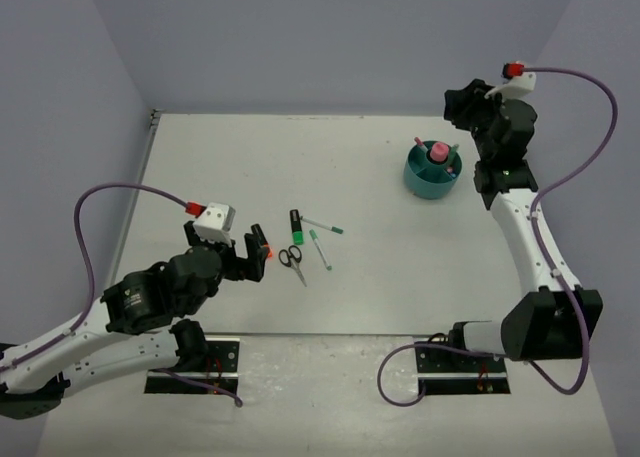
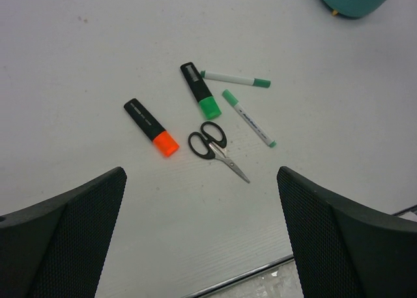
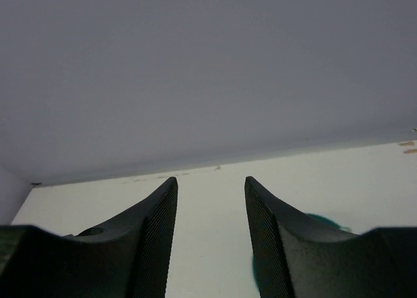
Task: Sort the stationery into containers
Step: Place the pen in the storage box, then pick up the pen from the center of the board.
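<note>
Left gripper (image 2: 201, 180): jaws spread wide, nothing between them; hangs over the near left part of the table (image 1: 200, 157), facing the loose pieces.
Right gripper (image 3: 210, 184): jaws partly apart, gripping nothing; raised at the far right, above and on the near side of the organizer (image 1: 432, 175), pointing toward the back wall (image 3: 195, 63).
Scissors (image 2: 214, 145): closest piece to the left fingers; flat on the table, blades closed, black handles on the far side, tip toward the near edge.
Orange highlighter (image 2: 151, 127): flat, left of the scissors and apart from them, orange cap at its near end.
Green highlighter (image 2: 201, 91): flat, just beyond the scissors, green cap close to the handles.
Far pen (image 2: 234, 79): thin, white, green-capped; lies crosswise, one end at the green highlighter's black body.
Near pen (image 2: 247, 118): same kind; slanted, right of the scissors, touching nothing.
Organizer: teal, round, upright at the far right of the table, well apart from the loose pieces.
Bottle (image 1: 438, 153): pink-capped, upright in the organizer's centre well.
Ring compartments: a couple of thin pieces standing inside; too small to tell what.
</note>
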`<action>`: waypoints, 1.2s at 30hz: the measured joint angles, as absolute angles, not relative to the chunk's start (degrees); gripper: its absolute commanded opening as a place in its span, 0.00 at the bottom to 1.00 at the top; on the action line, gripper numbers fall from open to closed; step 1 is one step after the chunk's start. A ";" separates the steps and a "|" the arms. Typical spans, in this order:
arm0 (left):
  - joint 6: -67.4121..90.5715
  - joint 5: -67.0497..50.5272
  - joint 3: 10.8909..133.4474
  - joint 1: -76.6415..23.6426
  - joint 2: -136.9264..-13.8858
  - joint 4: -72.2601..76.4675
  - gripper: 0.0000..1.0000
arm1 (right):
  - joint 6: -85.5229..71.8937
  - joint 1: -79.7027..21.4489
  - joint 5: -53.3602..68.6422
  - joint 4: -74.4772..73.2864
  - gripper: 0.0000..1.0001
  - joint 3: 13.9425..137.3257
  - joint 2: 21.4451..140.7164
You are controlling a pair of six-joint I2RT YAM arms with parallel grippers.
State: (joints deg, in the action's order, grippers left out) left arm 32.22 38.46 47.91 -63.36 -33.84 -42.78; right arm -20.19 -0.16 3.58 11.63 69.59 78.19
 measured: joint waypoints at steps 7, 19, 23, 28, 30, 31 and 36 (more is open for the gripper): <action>34.51 41.79 48.10 -61.94 -38.48 -45.30 1.00 | -18.29 -20.10 4.15 -9.53 0.67 76.57 74.50; 50.68 45.25 50.04 -61.53 -42.71 -48.56 1.00 | -24.73 -36.89 -7.98 -26.74 0.94 58.03 71.57; 59.99 46.03 54.34 -61.51 -57.88 -49.31 1.00 | -29.85 -36.80 -14.73 -27.49 0.99 52.54 62.74; 67.85 45.32 71.16 -61.32 -86.52 -51.27 0.95 | -34.46 -36.80 -22.59 -29.21 0.99 49.60 53.32; 69.26 43.98 76.53 -60.82 -94.81 -51.29 0.89 | -36.19 -36.80 -25.84 -30.93 0.99 49.26 51.18; 69.43 43.08 78.80 -60.29 -98.36 -51.54 0.86 | -37.34 -36.81 -27.62 -32.11 0.99 48.97 49.97; 69.25 38.94 84.30 -56.04 -110.19 -50.24 0.76 | -40.14 -36.73 -33.58 -35.51 0.99 44.88 38.56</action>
State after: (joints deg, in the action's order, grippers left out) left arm 69.25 38.94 84.30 -56.04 -110.19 -50.24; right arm -40.14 -36.73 -33.58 -35.51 44.88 38.56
